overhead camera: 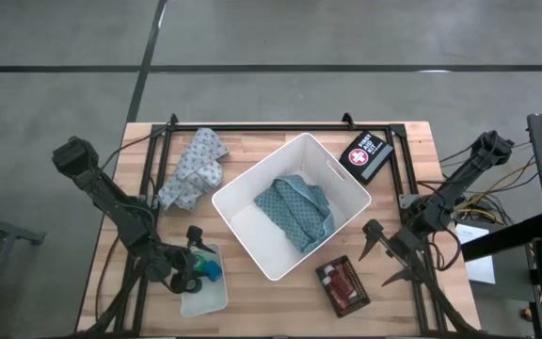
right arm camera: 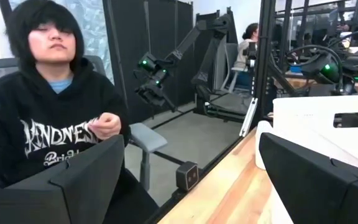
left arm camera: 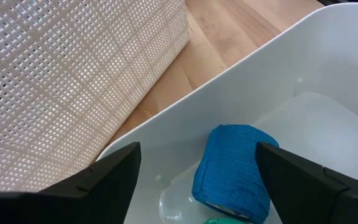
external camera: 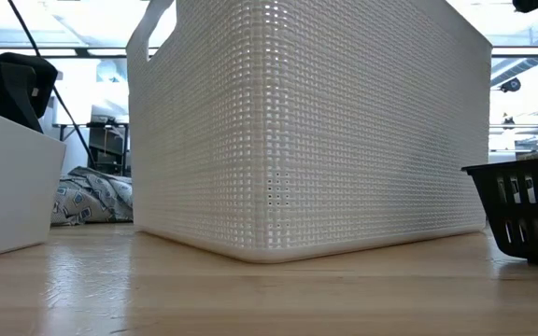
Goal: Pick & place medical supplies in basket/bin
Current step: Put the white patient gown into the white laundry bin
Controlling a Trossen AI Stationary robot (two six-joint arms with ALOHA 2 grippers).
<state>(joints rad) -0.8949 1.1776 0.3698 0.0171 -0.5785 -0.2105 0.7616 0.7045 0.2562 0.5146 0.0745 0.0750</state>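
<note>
The white bin (overhead camera: 346, 193) stands slantwise at mid-table, with a teal patterned cloth (overhead camera: 297, 212) lying in it. Near the table's near left corner, my left gripper (overhead camera: 196, 262) is open and tipped down into a small translucent tray (overhead camera: 207, 299). Its fingers stand on either side of a blue bandage roll (left arm camera: 235, 171) that rests on the tray's floor, beside a green item (left arm camera: 219, 220). To the right of the bin, my right gripper (overhead camera: 374, 252) is open, held level above the table, with nothing between its fingers (right arm camera: 191, 143).
A pale patterned cloth (overhead camera: 194, 169) lies at the far left. A black first-aid case (overhead camera: 367, 155) sits at the far right. A small dark basket (overhead camera: 343, 285) with red items stands near the bin's near corner. A person (right arm camera: 55, 124) sits beyond the table's edge.
</note>
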